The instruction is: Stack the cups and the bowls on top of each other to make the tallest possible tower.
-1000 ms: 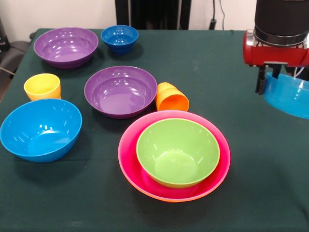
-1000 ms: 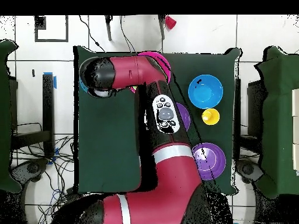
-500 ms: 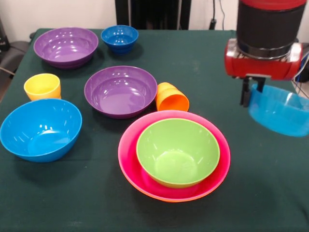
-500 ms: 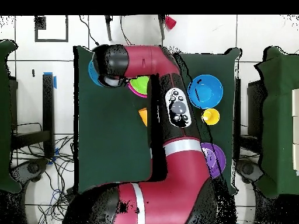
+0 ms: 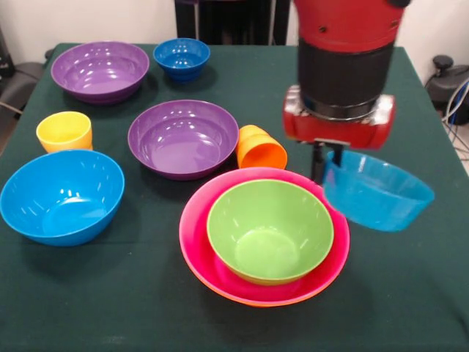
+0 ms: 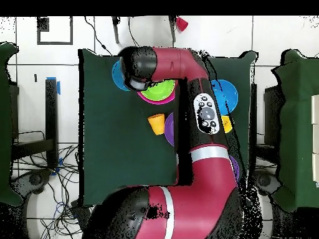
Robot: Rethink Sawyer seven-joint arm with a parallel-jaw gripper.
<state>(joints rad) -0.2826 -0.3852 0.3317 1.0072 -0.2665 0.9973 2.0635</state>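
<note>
My gripper is shut on the left rim of a teal bowl, which hangs tilted just right of the tower. The tower is a green bowl nested in a large pink bowl, with an orange bowl's rim under it. Left of it sit a purple bowl, a light blue bowl, a second purple bowl and a small dark blue bowl. A yellow cup stands upright. An orange cup lies on its side beside the tower. In the overhead view the arm covers the gripper; the teal bowl shows beside the green bowl.
The dark green cloth covers the table. In the overhead view the red arm crosses the table over the purple bowls and partly over the light blue bowl. Cables lie on the floor at the left.
In the front view the gripper has carried the teal bowl leftward and lower, from the table's right edge to right beside the pink and green pile. The other bowls and cups have not moved.
</note>
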